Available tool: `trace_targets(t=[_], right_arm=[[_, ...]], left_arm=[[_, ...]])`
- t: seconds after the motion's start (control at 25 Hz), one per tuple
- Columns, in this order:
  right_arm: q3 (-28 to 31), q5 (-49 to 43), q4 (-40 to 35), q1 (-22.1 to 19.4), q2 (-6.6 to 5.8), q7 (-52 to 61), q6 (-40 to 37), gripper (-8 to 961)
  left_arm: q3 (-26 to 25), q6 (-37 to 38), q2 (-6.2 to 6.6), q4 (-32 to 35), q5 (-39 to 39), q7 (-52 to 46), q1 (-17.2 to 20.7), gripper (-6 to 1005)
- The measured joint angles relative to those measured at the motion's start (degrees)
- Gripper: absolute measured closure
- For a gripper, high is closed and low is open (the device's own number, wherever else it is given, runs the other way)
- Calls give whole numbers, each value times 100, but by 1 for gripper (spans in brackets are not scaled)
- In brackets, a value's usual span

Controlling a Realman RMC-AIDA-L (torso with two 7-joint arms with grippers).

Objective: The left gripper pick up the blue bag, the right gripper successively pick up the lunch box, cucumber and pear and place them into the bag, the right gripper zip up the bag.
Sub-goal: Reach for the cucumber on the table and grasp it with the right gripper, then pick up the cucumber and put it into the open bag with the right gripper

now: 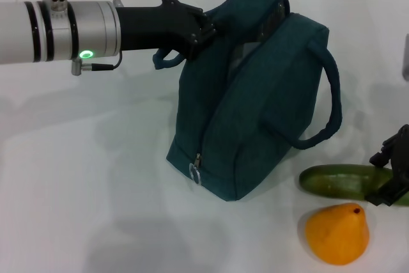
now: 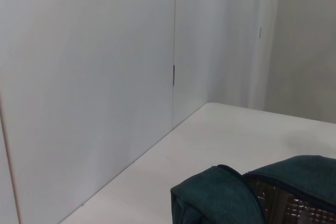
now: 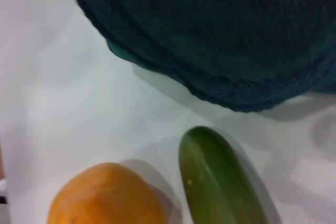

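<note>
The blue bag (image 1: 255,107) stands upright on the white table, lifted at its top left corner, where my left gripper (image 1: 203,30) is shut on its fabric. One handle (image 1: 329,100) arcs down its right side; the silver zipper pull (image 1: 195,172) hangs low at the front. The bag's top (image 2: 220,198) is open, showing silver lining. The cucumber (image 1: 339,180) lies right of the bag, with the pear (image 1: 337,233) just in front of it. My right gripper (image 1: 391,174) is at the cucumber's right end, cut off by the picture's edge. The right wrist view shows bag (image 3: 220,35), cucumber (image 3: 220,182) and pear (image 3: 105,195). The lunch box is hidden.
White tabletop (image 1: 89,177) stretches left of and in front of the bag. A white wall (image 2: 84,77) stands behind the table. A grey object (image 1: 405,55) shows at the right edge.
</note>
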Motion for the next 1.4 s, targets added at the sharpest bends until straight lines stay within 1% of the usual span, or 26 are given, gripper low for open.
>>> trace_targets(t=[0.16,0.84,1.08,1.16,1.4], right_arm=[[-243,-44,19,3,1,96,173,140],[-431,7,72,30,28,172,221,146],[-437,15,69,27,36,201,226,233],[-438,15,69,21,36,228,235,232],[-414,21,16,-44,35,269,254,341]], left_arm=[[2,0,0,-21,-4,0,0,956],[3,-8,0,-47,-56,0,0,956],[3,-8,0,-46,-60,0,6,956],[3,-8,0,-46,-60,0,2,956],[3,-5,0,-46,-60,0,0,956]])
